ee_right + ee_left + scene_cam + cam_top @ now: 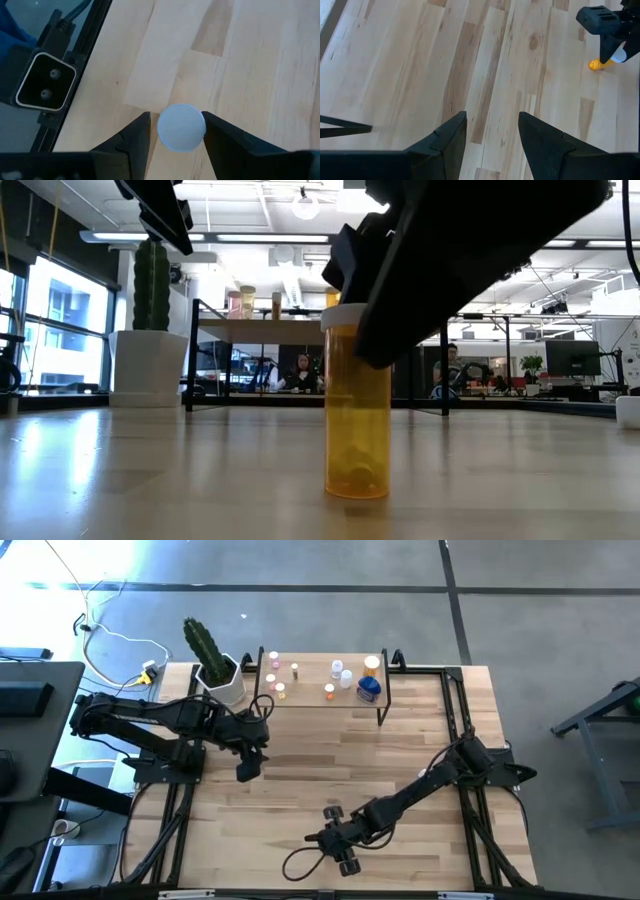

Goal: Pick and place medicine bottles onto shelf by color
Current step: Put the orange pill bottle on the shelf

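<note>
An orange medicine bottle (357, 420) with a white cap (181, 126) stands upright on its base near the table's near edge. My right gripper (175, 125) is over it, pointing steeply down, open, with one finger on either side of the cap. In the high view the arm hides the bottle. My left gripper (245, 772) hangs open and holds nothing above bare boards left of centre. The shelf (320, 704) stands at the far edge and carries several small bottles: pink ones (272, 660) at its left, orange (372, 664), white (338, 668) and blue (368, 690) at its right. My right gripper has its two fingers (135, 137) close beside the bottle's white cap, coming from above and slanting down. Whether they touch the cap I cannot tell. The bottle stands upright with its base on the table.
A white pot with a cactus (222, 680) stands left of the shelf. A black frame runs along the table's sides, and a small camera box (45, 82) sits at the near edge beside the bottle. People sit in the room beyond the table.
</note>
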Robot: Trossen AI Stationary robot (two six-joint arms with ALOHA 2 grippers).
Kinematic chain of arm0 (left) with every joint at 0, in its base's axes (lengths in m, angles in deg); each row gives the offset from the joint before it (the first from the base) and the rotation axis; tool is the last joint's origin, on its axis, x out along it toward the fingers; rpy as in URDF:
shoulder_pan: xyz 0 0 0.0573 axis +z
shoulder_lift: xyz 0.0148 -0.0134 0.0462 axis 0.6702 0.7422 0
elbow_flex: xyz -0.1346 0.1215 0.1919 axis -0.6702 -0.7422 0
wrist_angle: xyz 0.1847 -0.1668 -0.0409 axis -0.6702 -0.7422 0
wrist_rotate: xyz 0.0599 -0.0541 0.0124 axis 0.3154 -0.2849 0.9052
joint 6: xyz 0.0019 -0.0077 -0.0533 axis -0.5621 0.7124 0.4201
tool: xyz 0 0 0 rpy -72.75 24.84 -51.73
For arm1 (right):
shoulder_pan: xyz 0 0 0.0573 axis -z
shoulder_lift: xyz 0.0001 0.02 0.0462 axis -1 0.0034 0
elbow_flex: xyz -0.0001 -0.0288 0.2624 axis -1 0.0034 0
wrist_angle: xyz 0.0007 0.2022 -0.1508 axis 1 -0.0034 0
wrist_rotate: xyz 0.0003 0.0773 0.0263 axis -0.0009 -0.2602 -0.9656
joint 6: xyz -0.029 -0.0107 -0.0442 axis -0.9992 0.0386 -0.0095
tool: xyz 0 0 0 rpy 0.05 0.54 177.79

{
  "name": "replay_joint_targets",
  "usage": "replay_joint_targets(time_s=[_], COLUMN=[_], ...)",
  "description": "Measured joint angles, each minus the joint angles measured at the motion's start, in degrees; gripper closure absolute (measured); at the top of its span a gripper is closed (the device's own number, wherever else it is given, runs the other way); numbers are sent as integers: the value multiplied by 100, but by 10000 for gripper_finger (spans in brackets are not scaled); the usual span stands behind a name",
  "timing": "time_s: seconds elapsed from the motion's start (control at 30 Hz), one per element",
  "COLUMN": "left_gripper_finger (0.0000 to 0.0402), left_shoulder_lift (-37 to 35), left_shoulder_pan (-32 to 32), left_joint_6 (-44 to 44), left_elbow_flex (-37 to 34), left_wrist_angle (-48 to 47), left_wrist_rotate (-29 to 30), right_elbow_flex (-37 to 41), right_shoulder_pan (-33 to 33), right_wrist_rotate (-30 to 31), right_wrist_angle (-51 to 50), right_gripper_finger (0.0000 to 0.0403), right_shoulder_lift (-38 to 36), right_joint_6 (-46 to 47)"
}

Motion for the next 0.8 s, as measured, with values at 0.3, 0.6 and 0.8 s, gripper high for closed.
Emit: replay_joint_targets(time_s=[0.3,0.6,0.8], left_gripper_finger=[232,232,232], left_shoulder_lift=[0,-11,-126], left_shoulder_pan=[21,103,364], left_joint_6=[-12,-16,-24], left_elbow_flex=[0,0,3], left_wrist_angle=[-2,-13,-37], left_wrist_rotate=[28,59,-21], right_elbow_flex=[0,0,-4], right_shoulder_pan=[2,245,557], right_wrist_rotate=[7,-9,-18], right_wrist_angle=[2,-24,-51], right_gripper_finger=[311,310,309], right_shoulder_lift=[-2,-134,-393], right_joint_6=[205,594,648])
